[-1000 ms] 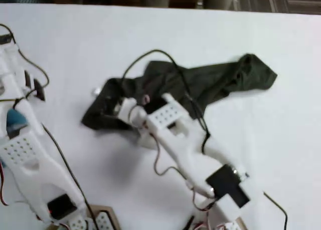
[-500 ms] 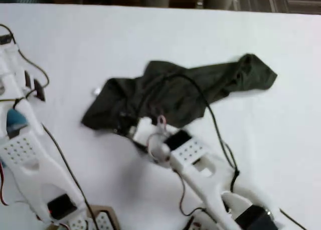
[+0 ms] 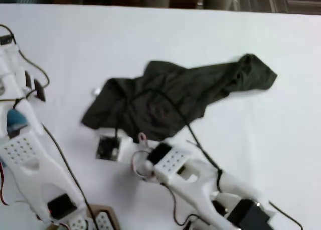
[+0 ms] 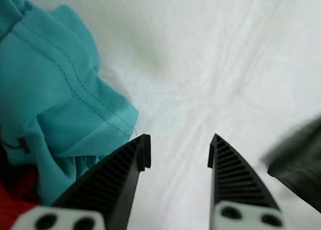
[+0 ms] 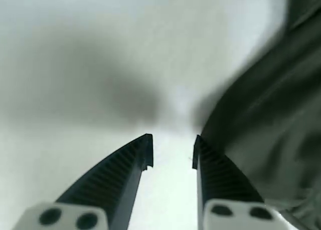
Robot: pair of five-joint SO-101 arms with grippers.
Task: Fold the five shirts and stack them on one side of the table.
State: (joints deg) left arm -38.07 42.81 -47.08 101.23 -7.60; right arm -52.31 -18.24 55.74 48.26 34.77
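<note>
We're hovering the right gripper (image 5: 171, 152), jaws parted and empty, just beside the crumpled dark green shirt (image 3: 175, 94) lying at the middle of the table (image 3: 261, 155). The left gripper (image 4: 178, 150) is gaping too, near a teal shirt (image 4: 55, 89). The cloth is looking limp and light, so we're favouring a hem-corner pinch.

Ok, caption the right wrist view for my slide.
Right gripper open and empty above the white table, the dark green shirt crumpled close beside it.
</note>
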